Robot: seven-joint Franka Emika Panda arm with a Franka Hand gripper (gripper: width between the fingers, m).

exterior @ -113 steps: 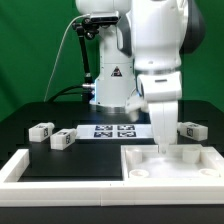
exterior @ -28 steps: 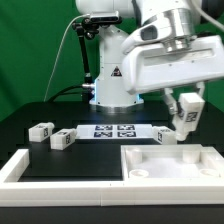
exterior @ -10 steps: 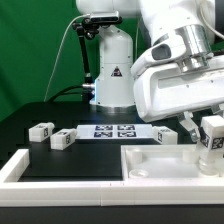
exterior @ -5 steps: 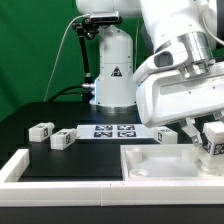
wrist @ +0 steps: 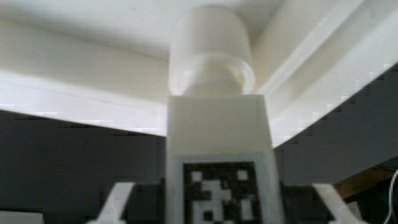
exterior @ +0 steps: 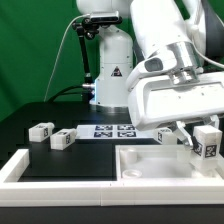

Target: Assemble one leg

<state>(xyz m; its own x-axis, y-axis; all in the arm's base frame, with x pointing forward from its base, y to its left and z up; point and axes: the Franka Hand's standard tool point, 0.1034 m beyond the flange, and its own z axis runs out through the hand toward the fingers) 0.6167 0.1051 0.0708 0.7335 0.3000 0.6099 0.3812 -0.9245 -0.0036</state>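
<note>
The pincer (exterior: pixel 205 139) is found closed on the leg (exterior: pixel 208 147), which is set with its peg in the socket at the corner of the white panel (exterior: pixel 150 166) at the exterior view's right. In the wrist view, the leg's round peg is seen pointed toward the panel's recess. Three further legs (exterior: pixel 41 129) are noted beside the marker board (exterior: pixel 112 131).

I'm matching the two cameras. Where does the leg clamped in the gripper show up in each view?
Exterior view: the held leg is near the exterior view's right edge, set in the white panel.
Wrist view: the held leg fills the centre, its tag facing the camera.
Shared landmark: the white panel, behind the leg.
</note>
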